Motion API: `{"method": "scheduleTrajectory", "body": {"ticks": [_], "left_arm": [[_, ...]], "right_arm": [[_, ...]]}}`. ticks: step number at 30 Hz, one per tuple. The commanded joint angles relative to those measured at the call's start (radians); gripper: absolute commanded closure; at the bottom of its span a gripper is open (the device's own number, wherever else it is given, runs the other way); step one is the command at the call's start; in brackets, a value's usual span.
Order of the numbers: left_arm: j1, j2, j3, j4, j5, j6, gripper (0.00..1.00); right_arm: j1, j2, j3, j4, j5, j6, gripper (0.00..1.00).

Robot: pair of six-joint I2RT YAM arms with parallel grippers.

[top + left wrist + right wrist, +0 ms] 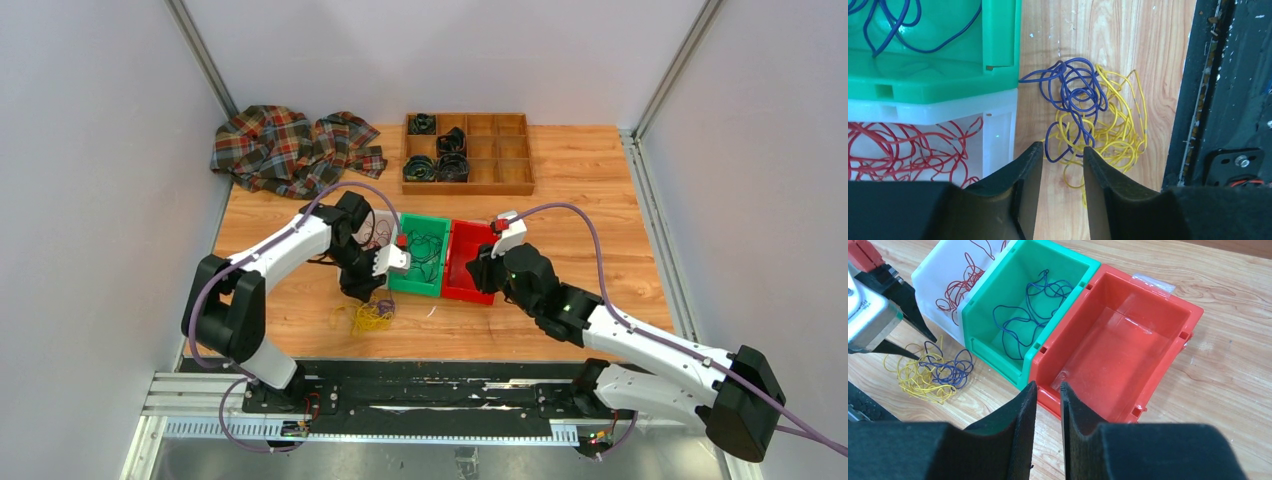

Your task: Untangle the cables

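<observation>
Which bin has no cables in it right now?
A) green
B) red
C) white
B: the red bin shows only its bare floor, while the white bin holds red cables and the green bin holds blue cables.

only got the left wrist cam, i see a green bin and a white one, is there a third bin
Observer: Yes, a red bin touches the green bin on the side away from the white bin.
Operator: anything in it
Observer: No, it holds nothing.
Operator: where's the right hand
Observer: The right hand hovers by the red bin's near corner, jaws narrowly apart, holding nothing.
</observation>
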Motion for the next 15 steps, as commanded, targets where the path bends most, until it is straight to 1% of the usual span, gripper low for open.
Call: {"method": "scheduleTrajectory", "body": {"ticks": [1,4,6,12,15], "left_arm": [[0.002,0.017,0.03,0.005,0.048,0.049,0.67],[0.001,0.004,0.022,0.006,0.07,0.041,0.84],[0.0,-0.02,0.017,0.004,0.076,0.023,0.91],[0.0,-0.168,0.014,0.003,0.072,-0.086,0.99],[-0.003,-0.238,0.017,0.005,0.039,-0.16,0.99]], "right_arm": [[0.015,-0.015,0.03,0.004,-0.008,0.009,0.77],[0.015,-0.017,0.032,0.0,-0.007,0.009,0.79],[0.015,-0.019,0.031,0.001,-0.008,0.01,0.8],[0.018,-0.017,0.034,0.023,-0.027,0.006,0.81],[0.036,-0.011,0.042,0.038,-0.028,0.004,0.8]]}}
